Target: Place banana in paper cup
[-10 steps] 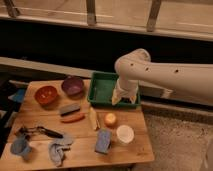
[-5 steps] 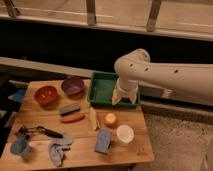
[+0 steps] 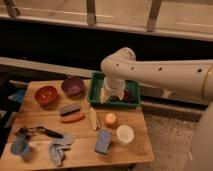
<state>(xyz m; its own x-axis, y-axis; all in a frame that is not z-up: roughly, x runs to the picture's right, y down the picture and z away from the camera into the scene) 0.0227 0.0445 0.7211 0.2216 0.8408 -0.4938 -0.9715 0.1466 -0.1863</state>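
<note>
Banana (image 3: 93,119) on table (image 3: 80,131) nr hand (image 3: 110,96) over tray (image 3: 96,82)

No legible txt, labels, brands or nos. seen anywhere – none on banana (image 3: 93,118), paper cup (image 3: 125,134), green tray (image 3: 97,80), robot arm (image 3: 165,75). Gripper (image 3: 111,94) was down over left half of green tray.

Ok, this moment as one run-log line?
gripper: over green tray | banana: on table, not held | paper cup: on table, right of blue sponge | task: banana not yet in paper cup
</note>
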